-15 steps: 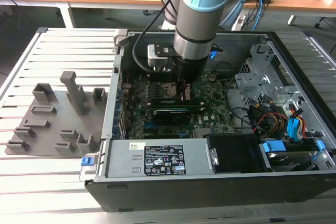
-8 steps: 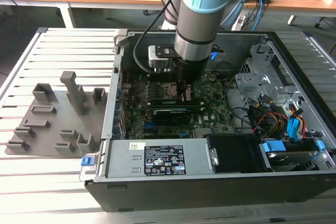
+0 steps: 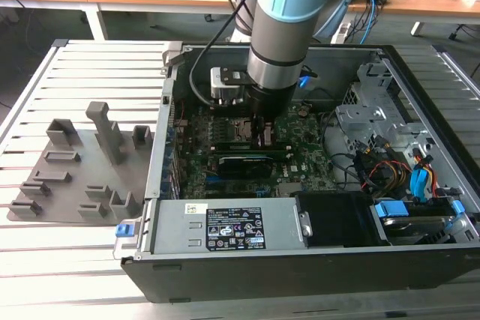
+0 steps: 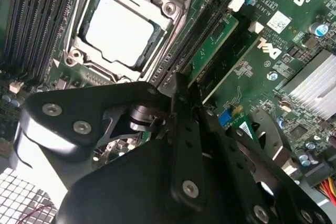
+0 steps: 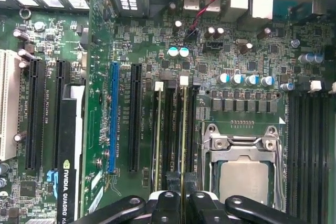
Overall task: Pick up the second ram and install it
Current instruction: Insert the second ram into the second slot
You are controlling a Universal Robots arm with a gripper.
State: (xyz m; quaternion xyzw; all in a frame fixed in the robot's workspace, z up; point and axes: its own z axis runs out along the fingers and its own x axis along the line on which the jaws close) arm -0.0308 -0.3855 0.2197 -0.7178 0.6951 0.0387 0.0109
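My gripper [image 3: 264,134] is down inside the open computer case, beside the processor socket [image 5: 242,174]. In the first wrist view, the gripper [image 5: 184,199] is shut on the second ram [image 5: 184,140], a thin green stick seen edge-on. The stick stands upright along the second memory slot from the socket, its far end at a white latch [image 5: 184,81]. I cannot tell how deep it sits in the slot. Another ram stick [image 5: 157,140] stands in the parallel slot two further from the socket. In the second wrist view, the black fingers [image 4: 181,90] meet just past the socket [image 4: 121,30].
A black graphics card [image 3: 244,162] lies across the board close to the gripper. The power supply [image 3: 225,226] fills the case's near side, and cables [image 3: 390,170] crowd the exterior view's right. Grey holder blocks [image 3: 105,129] stand on a plate outside the case.
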